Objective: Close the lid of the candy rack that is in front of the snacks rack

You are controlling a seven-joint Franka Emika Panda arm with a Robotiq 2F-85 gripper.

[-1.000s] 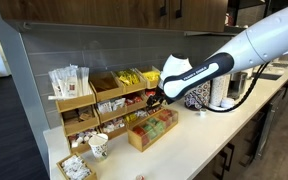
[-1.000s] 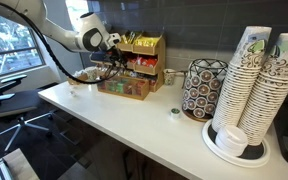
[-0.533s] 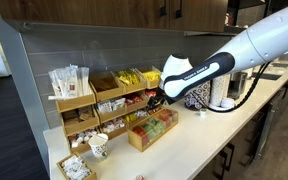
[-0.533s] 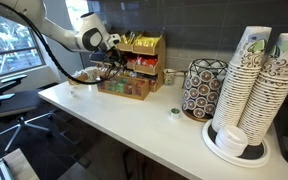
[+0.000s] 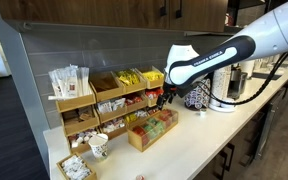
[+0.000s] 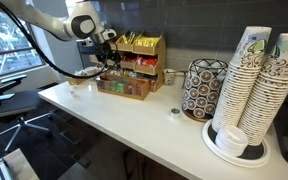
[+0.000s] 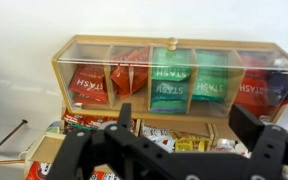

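The candy rack is a small light-wood box of green, orange and red packets, standing in front of the big stepped snacks rack. Both show in both exterior views, the candy rack before the snacks rack. In the wrist view the see-through lid lies down flat over the candy rack and its packets. My gripper hangs open and empty above the box's back edge, clear of the lid. It also shows in an exterior view and the wrist view.
A wire holder of pods and tall stacks of paper cups stand further along the white counter. A wooden tray of white packets and a paper cup sit beside the racks.
My arm has shifted a little above the candy rack, with the gripper still open. The lid stays down.
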